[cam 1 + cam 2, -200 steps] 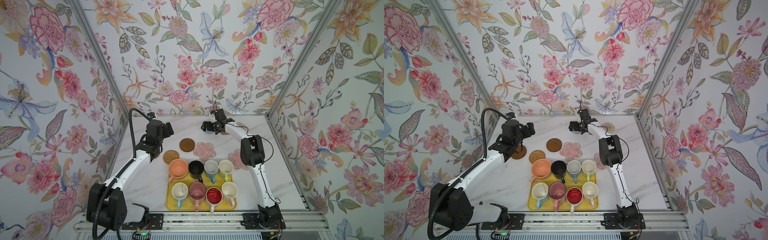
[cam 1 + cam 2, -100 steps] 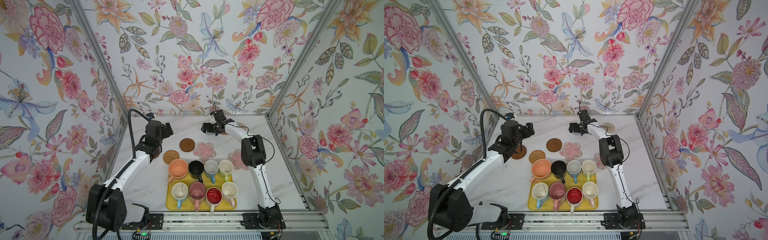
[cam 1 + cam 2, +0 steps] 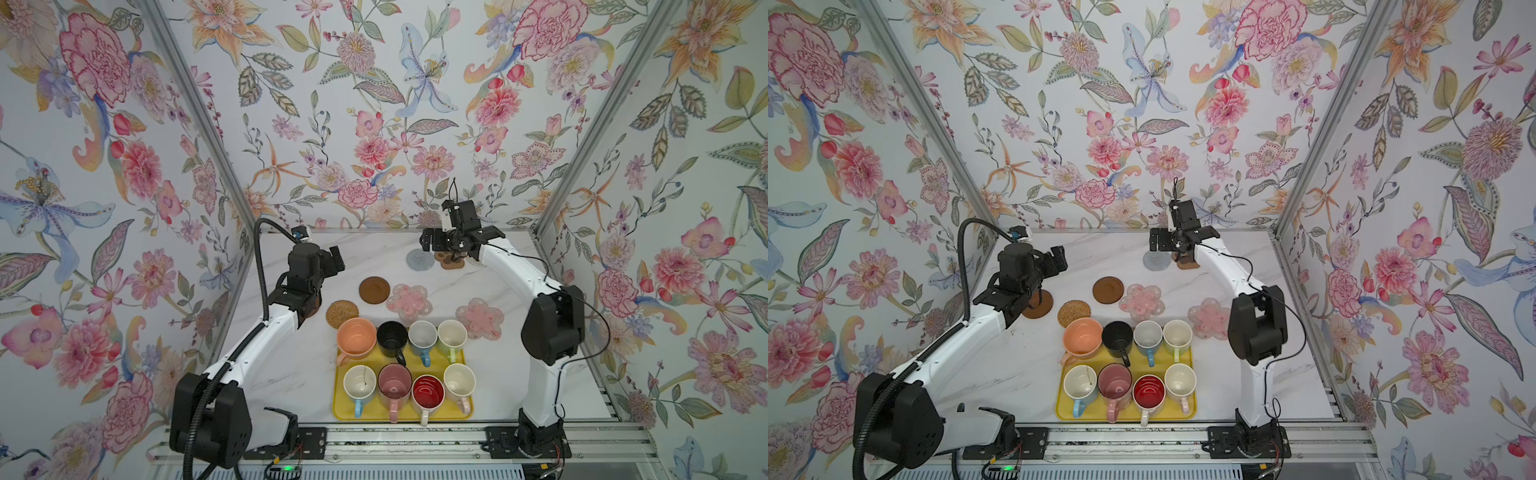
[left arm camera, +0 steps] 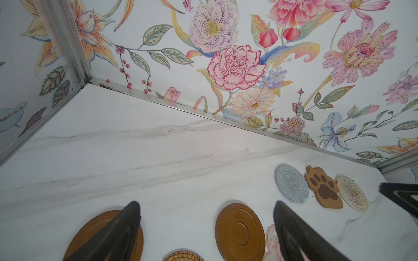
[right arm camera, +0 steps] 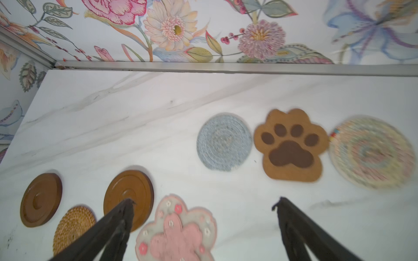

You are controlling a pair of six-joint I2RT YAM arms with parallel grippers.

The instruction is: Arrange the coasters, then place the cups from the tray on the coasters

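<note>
Eight cups (image 3: 395, 384) sit on the tray (image 3: 374, 413); none moved yet. Coasters (image 3: 374, 289) lie spread out. Left gripper (image 4: 206, 204) and right gripper (image 5: 204, 201) gape, empty.

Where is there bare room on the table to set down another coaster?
Free: the far left corner of the table, between back wall and dark brown disc; also the marble right of the yellow tray, nearer than the right-hand pink flower coaster. Crowded: rattan coaster by the peach mug; grey coaster, paw coaster side by side.
</note>
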